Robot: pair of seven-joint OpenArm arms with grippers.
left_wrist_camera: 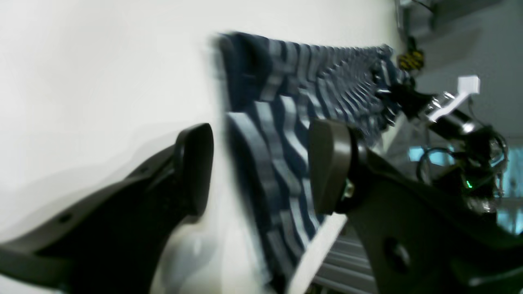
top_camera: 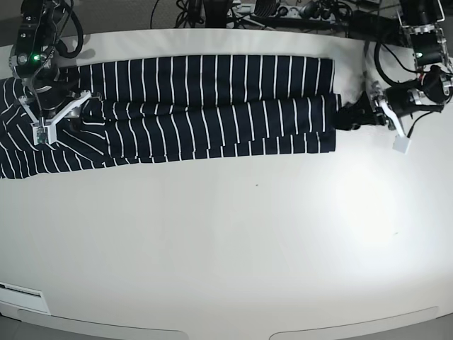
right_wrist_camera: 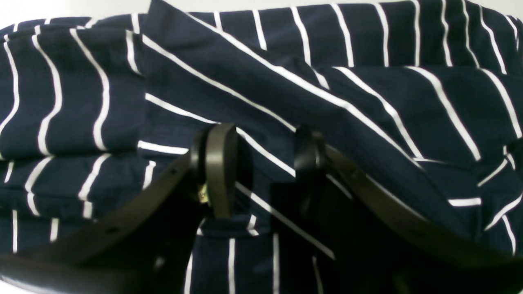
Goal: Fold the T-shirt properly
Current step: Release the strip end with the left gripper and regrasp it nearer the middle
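The T-shirt (top_camera: 212, 106), dark navy with thin white stripes, lies as a long folded band across the far part of the white table (top_camera: 248, 234). At the band's right end my left gripper (top_camera: 345, 115) is open. In the blurred left wrist view its fingers (left_wrist_camera: 196, 167) straddle the T-shirt's (left_wrist_camera: 286, 102) edge without pinching it, the left gripper (left_wrist_camera: 261, 163) being wide apart. Over the crumpled left end sits my right gripper (top_camera: 88, 117). The right gripper (right_wrist_camera: 264, 167) is open just above layered folds of the T-shirt (right_wrist_camera: 367, 102), nothing clamped.
Cables and a power strip (top_camera: 283, 10) run along the table's far edge behind the shirt. The shirt's left end reaches the table's left edge. The right arm (left_wrist_camera: 449, 114) shows far off in the left wrist view.
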